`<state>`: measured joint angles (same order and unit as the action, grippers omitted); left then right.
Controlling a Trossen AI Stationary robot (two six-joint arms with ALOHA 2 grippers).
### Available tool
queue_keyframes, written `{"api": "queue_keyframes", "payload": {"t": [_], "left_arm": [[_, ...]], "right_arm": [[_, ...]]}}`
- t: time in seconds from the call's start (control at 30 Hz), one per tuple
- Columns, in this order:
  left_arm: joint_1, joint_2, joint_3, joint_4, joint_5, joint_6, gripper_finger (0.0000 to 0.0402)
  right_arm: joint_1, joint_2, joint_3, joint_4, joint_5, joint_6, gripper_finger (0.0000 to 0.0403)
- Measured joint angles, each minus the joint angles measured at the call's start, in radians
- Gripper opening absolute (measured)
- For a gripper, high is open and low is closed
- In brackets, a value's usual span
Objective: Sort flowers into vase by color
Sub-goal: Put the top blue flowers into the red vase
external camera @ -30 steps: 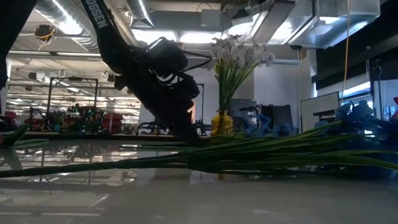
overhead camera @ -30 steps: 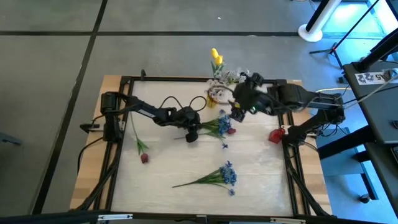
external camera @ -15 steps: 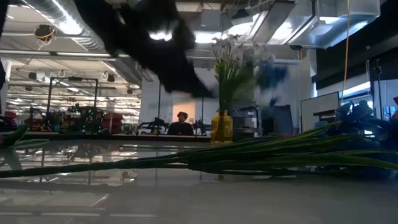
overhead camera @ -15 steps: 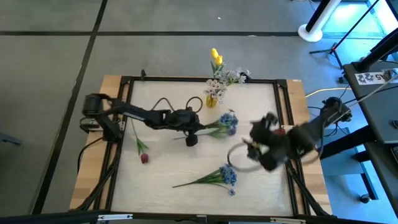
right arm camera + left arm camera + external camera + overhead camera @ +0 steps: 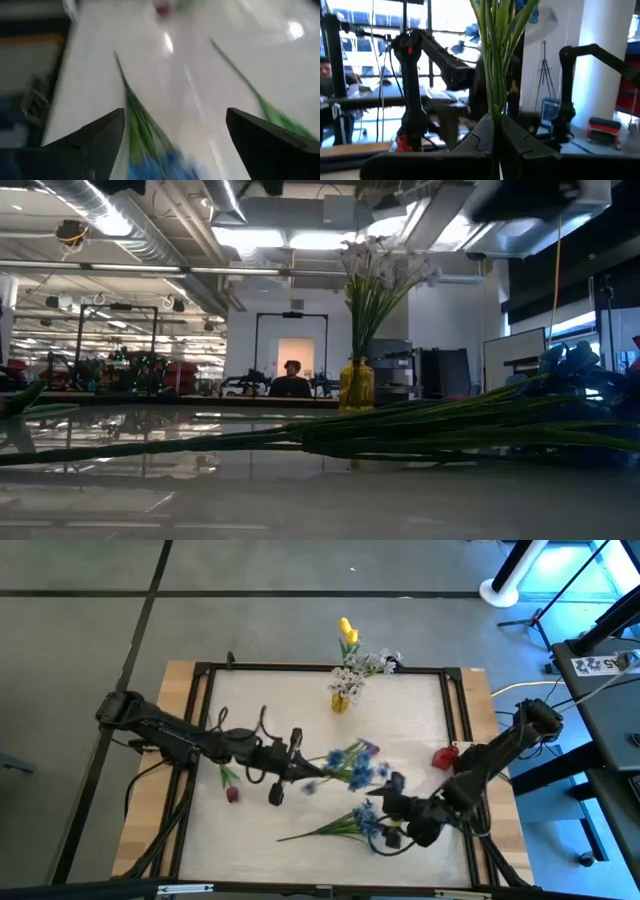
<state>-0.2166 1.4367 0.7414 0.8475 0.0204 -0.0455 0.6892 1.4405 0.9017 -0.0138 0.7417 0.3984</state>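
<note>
The left gripper [image 5: 300, 768] has its jaws clamped on the stems of a blue flower cluster [image 5: 352, 764], lifted over mid-tabletop. The right gripper [image 5: 392, 825] hangs with jaws spread over a second blue cluster [image 5: 362, 821] lying near the front edge. A yellow vase [image 5: 342, 700] at the back edge holds white sprigs [image 5: 349, 678]. A dark red tulip [image 5: 230, 787] lies toward the left edge. Much sorting remains, by my judgement.

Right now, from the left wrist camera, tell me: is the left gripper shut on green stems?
Yes. The left gripper stands closed around the blue flower bunch's stems, which rise straight from between its fingers.
</note>
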Motion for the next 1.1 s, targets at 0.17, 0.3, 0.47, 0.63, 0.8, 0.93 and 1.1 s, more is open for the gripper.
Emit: {"api": "queue_keyframes", "payload": {"t": [0.17, 0.3, 0.47, 0.63, 0.8, 0.93, 1.1], "left_arm": [[0.007, 0.082, 0.0, 0.14, -0.002, 0.006, 0.0005], [0.024, 0.124, 0.0, 0.21, -0.007, -0.001, 0.0005], [0.049, 0.134, 0.0, 0.25, -0.007, 0.003, 0.0007], [0.058, 0.134, 0.0, 0.241, -0.006, 0.003, 0.002], [0.06, 0.134, 0.0, 0.213, -0.04, -0.005, 0.0028], [0.07, 0.093, 0.0, 0.106, -0.055, -0.021, 0.005], [0.07, -0.093, 0.0, -0.203, -0.057, -0.003, 0.0091]], "right_arm": [[-0.098, 0.004, -0.004, 0.518, 0.063, -0.445, 0.0347], [-0.18, 0.004, -0.003, 0.713, -0.169, -0.543, 0.0346], [-0.276, 0.005, -0.005, 0.692, -0.221, -0.46, 0.0308], [-0.323, 0.005, -0.005, 0.751, -0.308, -0.455, 0.0222], [-0.337, 0.005, -0.004, 0.75, -0.308, -0.455, 0.0119], [-0.336, -0.003, -0.004, 0.73, -0.308, -0.456, 0.0023], [-0.31, -0.121, -0.004, 0.458, -0.228, -0.42, 0.0025]]}}
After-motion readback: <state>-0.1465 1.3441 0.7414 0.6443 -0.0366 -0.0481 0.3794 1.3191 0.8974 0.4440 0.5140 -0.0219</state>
